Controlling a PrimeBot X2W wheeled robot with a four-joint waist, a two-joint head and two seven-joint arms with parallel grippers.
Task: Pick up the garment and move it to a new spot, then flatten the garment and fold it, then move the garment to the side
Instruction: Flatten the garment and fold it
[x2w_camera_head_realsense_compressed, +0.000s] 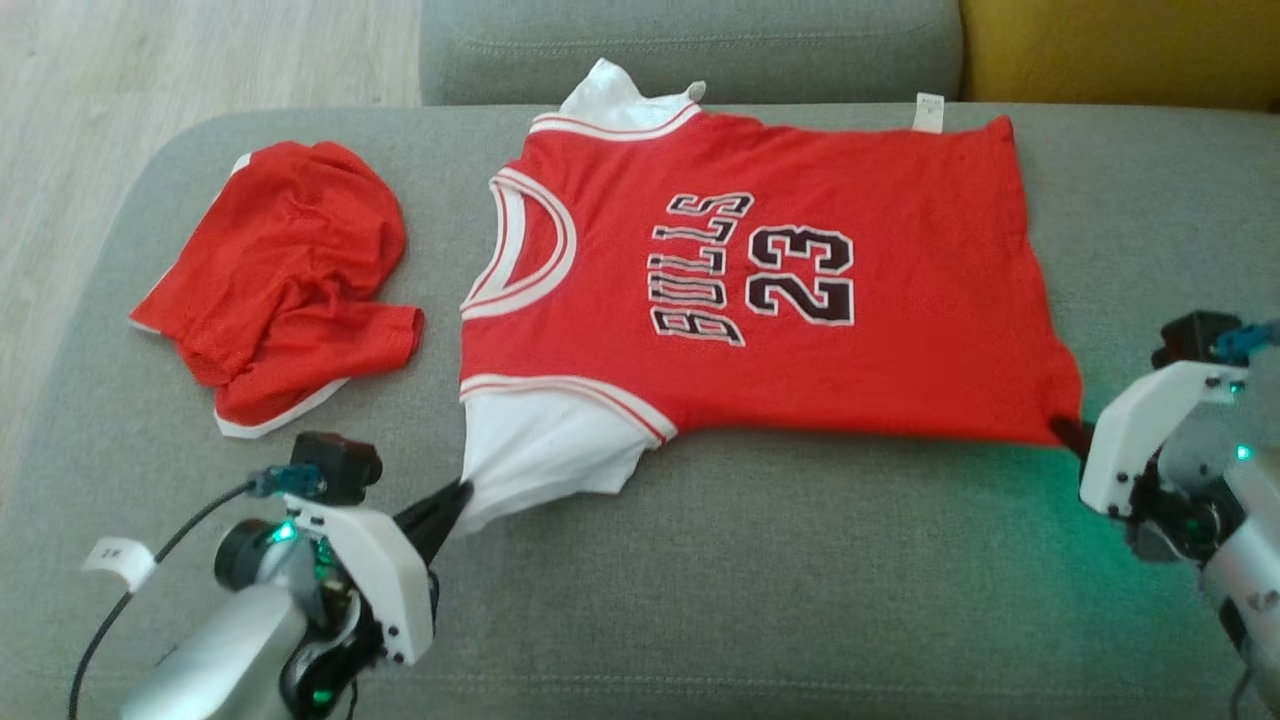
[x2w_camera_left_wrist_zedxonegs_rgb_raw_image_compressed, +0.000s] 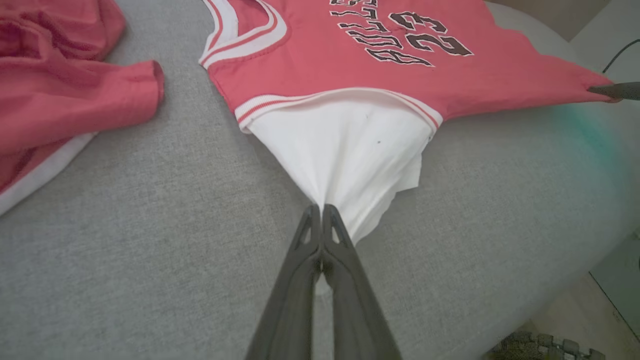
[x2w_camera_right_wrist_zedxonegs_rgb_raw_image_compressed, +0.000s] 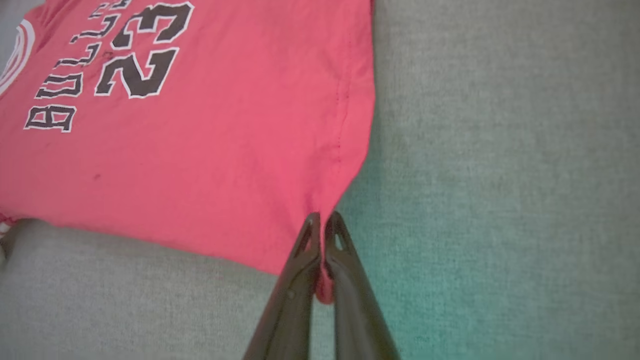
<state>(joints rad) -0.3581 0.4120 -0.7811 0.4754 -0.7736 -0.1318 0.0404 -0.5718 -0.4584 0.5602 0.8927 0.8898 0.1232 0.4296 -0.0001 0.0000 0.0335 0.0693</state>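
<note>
Our left gripper (x2w_camera_head_realsense_compressed: 460, 492) pinches the white sleeve (x2w_camera_head_realsense_compressed: 540, 450) of the jersey (x2w_camera_head_realsense_compressed: 760, 290), our right gripper (x2w_camera_head_realsense_compressed: 1062, 430) its hem corner (x2w_camera_right_wrist_zedxonegs_rgb_raw_image_compressed: 332, 197); it lies spread on the couch (x2w_camera_head_realsense_compressed: 800, 570). Light, limp cloth, we judge: corners hold best.

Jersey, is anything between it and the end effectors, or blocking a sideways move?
Nothing between: the left end effector pinches the jersey by its white sleeve, the right end effector by a hem corner. Crumpled red shorts lie beside it on the robot's left.

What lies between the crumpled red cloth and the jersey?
Bare grey sofa: a narrow strip parts the crumpled cloth from the jersey. The head and left wrist views both show it.
</note>
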